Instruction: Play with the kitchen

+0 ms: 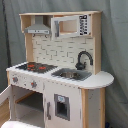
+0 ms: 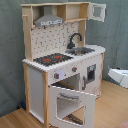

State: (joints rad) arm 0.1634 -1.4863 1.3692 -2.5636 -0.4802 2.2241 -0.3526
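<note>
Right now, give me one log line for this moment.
scene: kitchen upright | oven door open, swung down | faucet over sink | arm: in view

The tall white and light-wood toy kitchen (image 1: 55,75) is running off the first exterior view's bottom edge, cutting its open oven door.

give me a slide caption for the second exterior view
Toy kitchen with its oven door swung open, black faucet over the sink.
</note>
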